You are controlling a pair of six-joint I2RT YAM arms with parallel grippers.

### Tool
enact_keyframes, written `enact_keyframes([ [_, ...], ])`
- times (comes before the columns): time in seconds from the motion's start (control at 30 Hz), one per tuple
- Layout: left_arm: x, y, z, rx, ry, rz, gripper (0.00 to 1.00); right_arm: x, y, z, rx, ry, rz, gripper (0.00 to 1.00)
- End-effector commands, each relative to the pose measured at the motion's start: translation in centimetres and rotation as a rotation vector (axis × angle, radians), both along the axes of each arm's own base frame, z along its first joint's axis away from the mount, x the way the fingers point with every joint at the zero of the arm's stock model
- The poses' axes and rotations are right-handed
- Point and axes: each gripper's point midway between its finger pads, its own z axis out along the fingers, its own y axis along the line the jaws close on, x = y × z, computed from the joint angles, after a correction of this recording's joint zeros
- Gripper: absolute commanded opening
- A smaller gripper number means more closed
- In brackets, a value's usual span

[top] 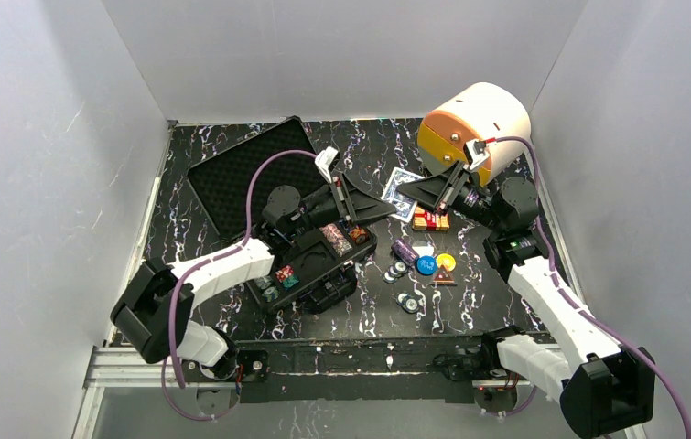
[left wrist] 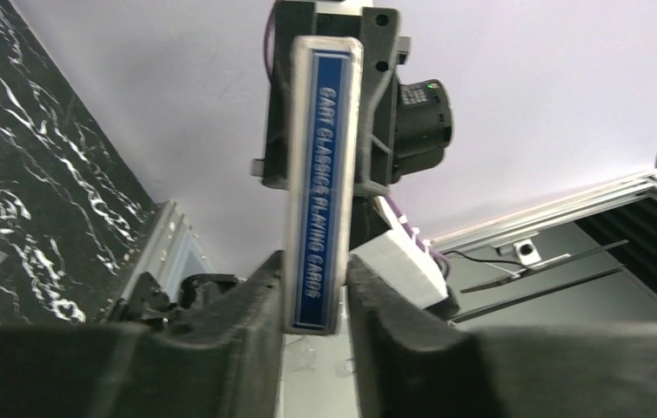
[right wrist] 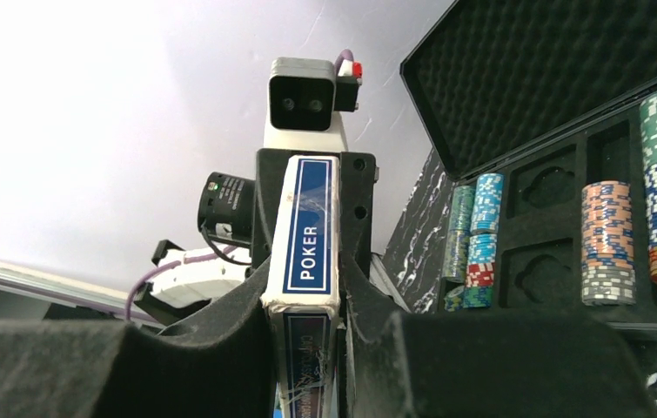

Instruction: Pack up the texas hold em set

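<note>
The blue card deck (top: 403,195) hangs in the air between my two grippers, above the table's middle. The left gripper (left wrist: 316,280) is closing on one end of the deck (left wrist: 320,174), a pad on either side. The right gripper (right wrist: 305,287) is shut on the other end, marked POKER (right wrist: 307,231). The black case (top: 318,265) lies open at the left with its foam lid (top: 236,178) folded back. Rows of chips (right wrist: 607,244) fill some of its slots. Loose chips (top: 404,274) and round buttons (top: 426,266) lie on the table to its right.
A cream-and-orange round box (top: 474,128) stands at the back right, just behind the right arm. Red and gold pieces (top: 430,219) and a purple chip row (top: 404,251) lie under the grippers. White walls close in the table on three sides.
</note>
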Motion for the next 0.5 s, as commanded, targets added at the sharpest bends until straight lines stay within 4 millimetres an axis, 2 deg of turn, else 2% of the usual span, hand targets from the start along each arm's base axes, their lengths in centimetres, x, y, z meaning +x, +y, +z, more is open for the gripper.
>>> enact_keyframes([
  [0.0,-0.5,-0.4,1.8,-0.057,-0.034,-0.049,0.2,-1.1,0.2,2.0,0.021,-0.11,0.05,0.31],
  [0.07,-0.6,-0.5,2.0,-0.057,-0.047,-0.061,0.11,-1.5,0.3,1.9,0.005,-0.124,0.066,0.37],
  [0.1,-0.6,-0.4,2.0,-0.055,-0.056,-0.062,0.07,-1.6,0.4,1.7,-0.013,-0.124,0.075,0.46],
  [0.17,-0.4,-0.1,2.1,-0.052,-0.07,-0.061,0.0,-1.8,0.4,1.7,-0.056,-0.151,0.084,0.73],
  [0.2,-0.4,0.1,2.2,-0.05,-0.085,-0.063,0.0,-1.9,0.4,1.2,-0.092,-0.15,0.09,0.87],
  [0.33,-0.9,1.5,3.0,-0.042,-0.187,-0.09,0.0,-2.6,0.2,1.6,-0.208,-0.228,0.129,0.97],
  [0.47,-1.3,3.3,3.5,-0.03,-0.249,-0.126,0.0,-3.8,0.2,3.0,-0.245,-0.34,0.197,0.98],
])
